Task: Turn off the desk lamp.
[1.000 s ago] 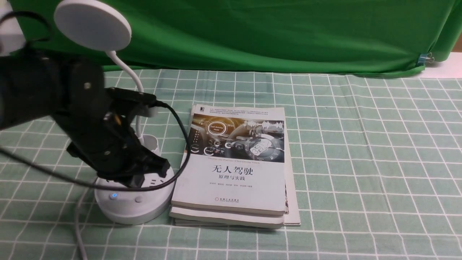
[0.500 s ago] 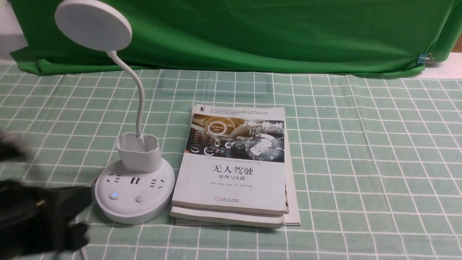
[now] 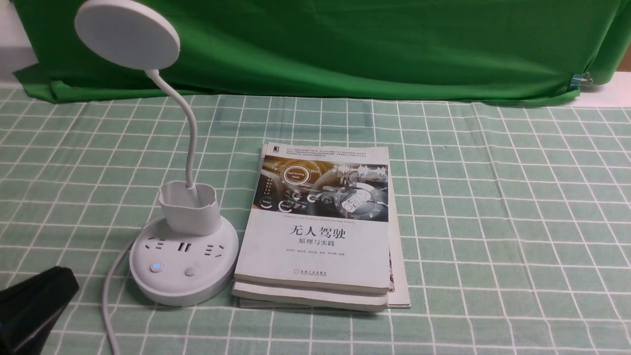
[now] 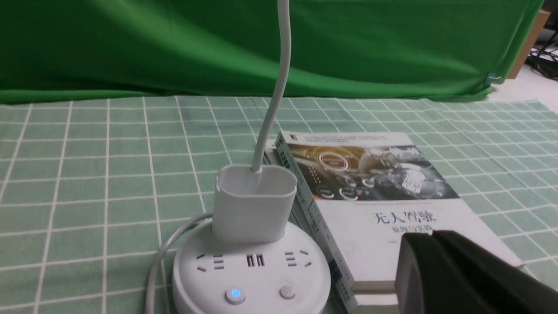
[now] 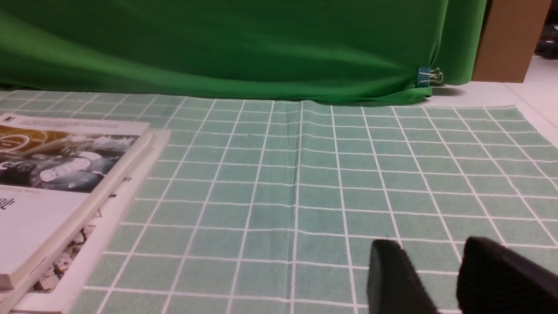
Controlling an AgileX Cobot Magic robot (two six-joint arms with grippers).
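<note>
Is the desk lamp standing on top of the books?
No, the desk lamp rests its round base on the checked tablecloth, beside the stack of books.

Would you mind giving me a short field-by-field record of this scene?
surface: green checked cloth
lamp: white, upright, blue light lit on its base
books: stacked right of the base
left pincer: shut, raised, apart from the lamp
right pincer: open, above the cloth
</note>
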